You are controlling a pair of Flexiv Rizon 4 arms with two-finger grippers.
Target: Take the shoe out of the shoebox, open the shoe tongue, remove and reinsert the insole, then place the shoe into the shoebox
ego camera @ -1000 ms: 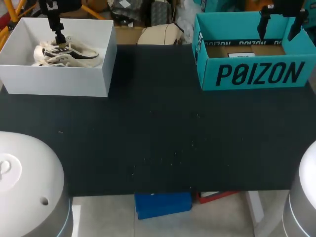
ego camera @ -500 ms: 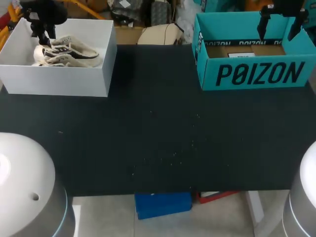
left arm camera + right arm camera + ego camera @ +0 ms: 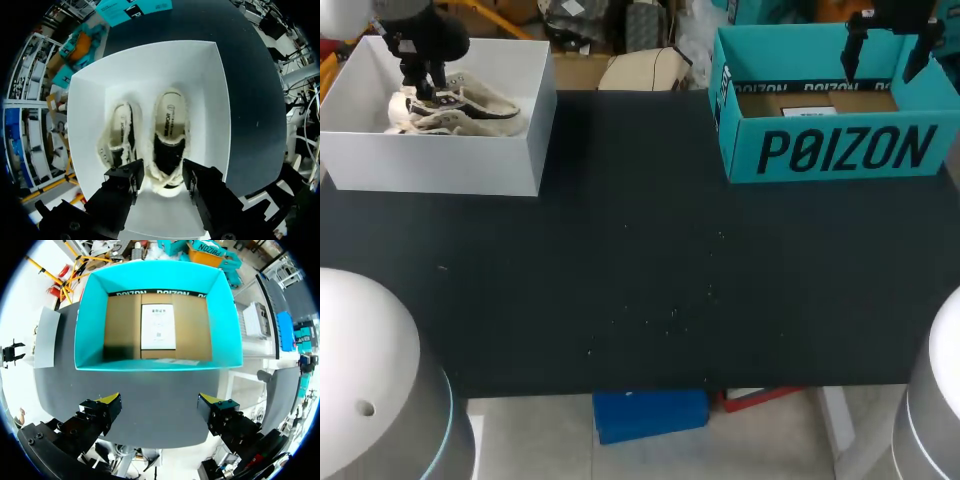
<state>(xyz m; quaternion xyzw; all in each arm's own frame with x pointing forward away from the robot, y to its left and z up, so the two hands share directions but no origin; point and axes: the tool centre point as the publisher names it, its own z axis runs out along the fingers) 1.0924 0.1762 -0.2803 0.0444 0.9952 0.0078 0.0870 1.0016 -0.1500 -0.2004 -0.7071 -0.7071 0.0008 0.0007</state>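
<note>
Two cream fleece-lined shoes lie side by side in the white box (image 3: 440,165) at the table's far left. My left gripper (image 3: 420,85) is down inside this box. In the left wrist view the left gripper (image 3: 161,175) has its fingers half closed on both sides of the front part of one shoe (image 3: 167,130), not yet shut on it. The other shoe (image 3: 120,135) lies just beside those fingers. The teal shoebox (image 3: 840,150) stands at the far right, holding only a white paper sheet (image 3: 157,327). Above it my right gripper (image 3: 885,55) hangs open, holding nothing (image 3: 160,402).
The wide dark tabletop (image 3: 640,270) lies between the two boxes. The white box's walls (image 3: 220,125) stand close around the shoes and the left fingers.
My left gripper shifted left, then a little back right over the shoes, and its fingers came in from wide open to half open around the shoe's front part. The right arm has kept still.
</note>
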